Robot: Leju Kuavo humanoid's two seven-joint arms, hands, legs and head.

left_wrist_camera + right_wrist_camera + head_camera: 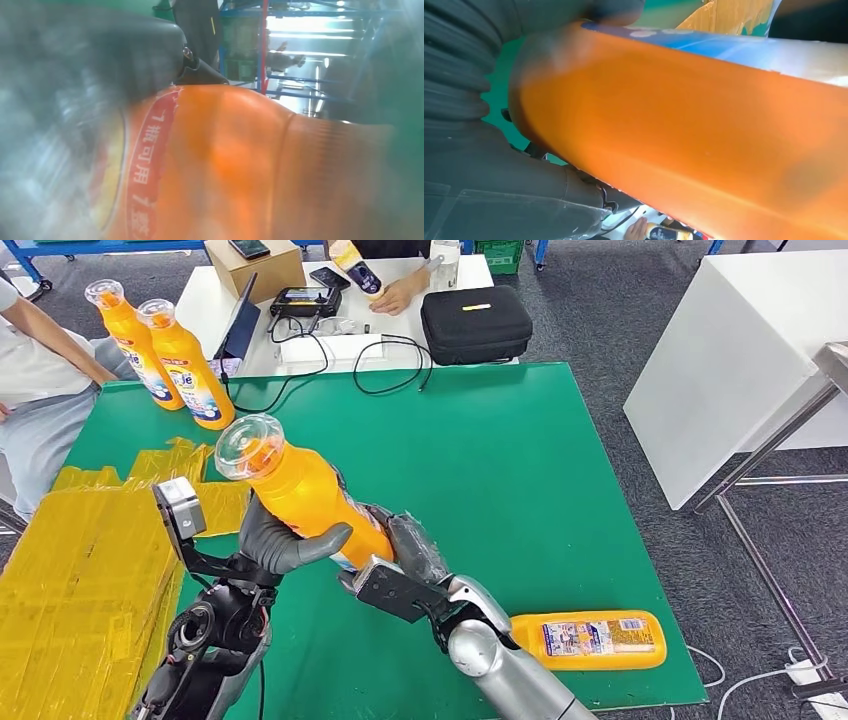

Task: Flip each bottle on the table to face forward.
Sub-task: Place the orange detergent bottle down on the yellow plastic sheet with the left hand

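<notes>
Left hand (pixel 285 545) and right hand (pixel 405 555) both grip tilted orange bottle (pixel 300 490) above green desk (pixel 520 470). 2 bottles (pixel 165 355) upright at rear, 1 lying bottle (pixel 590 638) right.

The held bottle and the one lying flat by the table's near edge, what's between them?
In the head view, the right hand and its silver forearm fill the stretch between the held bottle and the lying bottle; otherwise bare green mat.
</notes>
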